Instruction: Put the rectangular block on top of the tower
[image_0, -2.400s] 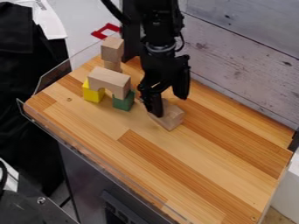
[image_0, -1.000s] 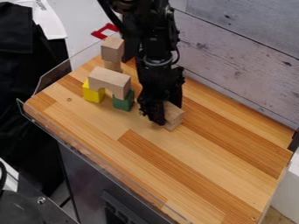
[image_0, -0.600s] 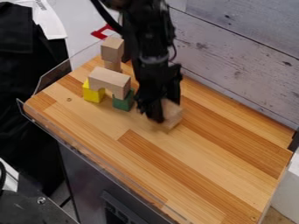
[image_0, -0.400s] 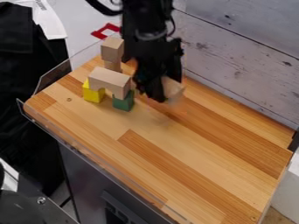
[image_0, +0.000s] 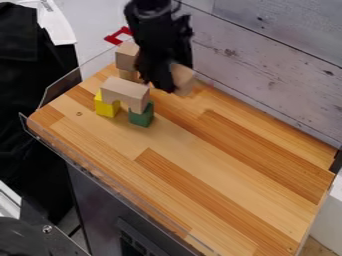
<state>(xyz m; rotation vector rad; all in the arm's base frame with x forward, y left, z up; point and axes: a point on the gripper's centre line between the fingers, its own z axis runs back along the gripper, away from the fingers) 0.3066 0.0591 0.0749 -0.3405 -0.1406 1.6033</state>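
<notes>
My black gripper (image_0: 172, 82) is raised over the back part of the wooden table, right of the stacked blocks. Shut in it is the rectangular block (image_0: 182, 79), light wood, held up off the table and partly covered by the fingers. A wooden bridge block (image_0: 125, 92) rests across a yellow block (image_0: 105, 107) and a green block (image_0: 141, 117). Just behind, a larger wooden block (image_0: 126, 56) sits on a smaller wooden one (image_0: 128, 75), close to the gripper's left side.
The wooden table (image_0: 200, 170) has a clear plastic guard (image_0: 80, 70) along its left side. A whitewashed plank wall (image_0: 267, 65) stands behind it on the right. A red object (image_0: 119, 36) lies beyond the far left edge.
The gripper has closed on the rectangular block, lifted it off the table and carried it up and back toward the upper left. The other blocks have stayed put.
</notes>
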